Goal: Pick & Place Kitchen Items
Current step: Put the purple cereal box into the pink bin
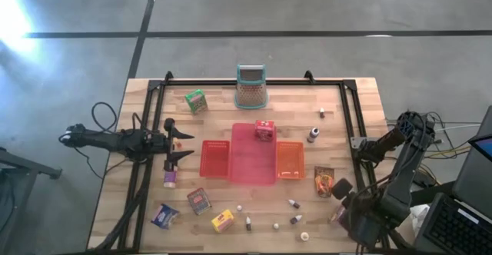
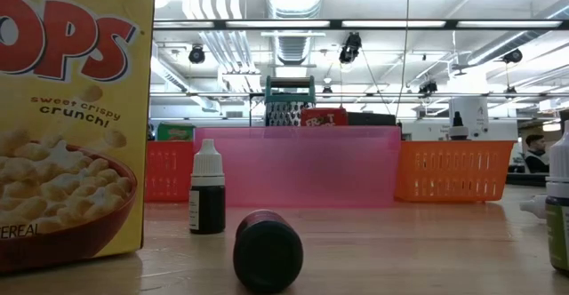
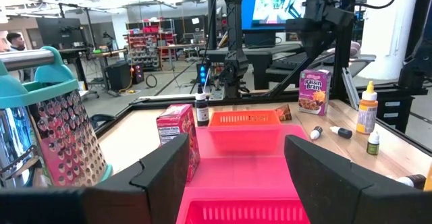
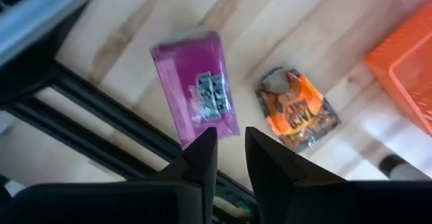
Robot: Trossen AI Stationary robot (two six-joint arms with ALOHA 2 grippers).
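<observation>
Working at the right wrist view's lower centre, our right gripper (image 4: 231, 153) has its fingers nearly together at the pink box's (image 4: 196, 92) near end, its long axis running up-left; we cannot tell if it grips, and the left gripper (image 1: 178, 146) waits open.

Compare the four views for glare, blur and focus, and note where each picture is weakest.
High view: bright glare washes the floor at upper left; the wooden table is evenly lit. Low view: the yellow cereal box and the dark bottle cap loom soft up close; ceiling lamps flare. Left wrist view: sharp, with the steel grater bulging at the edge. Right wrist view: the magenta packet is smeared.
</observation>
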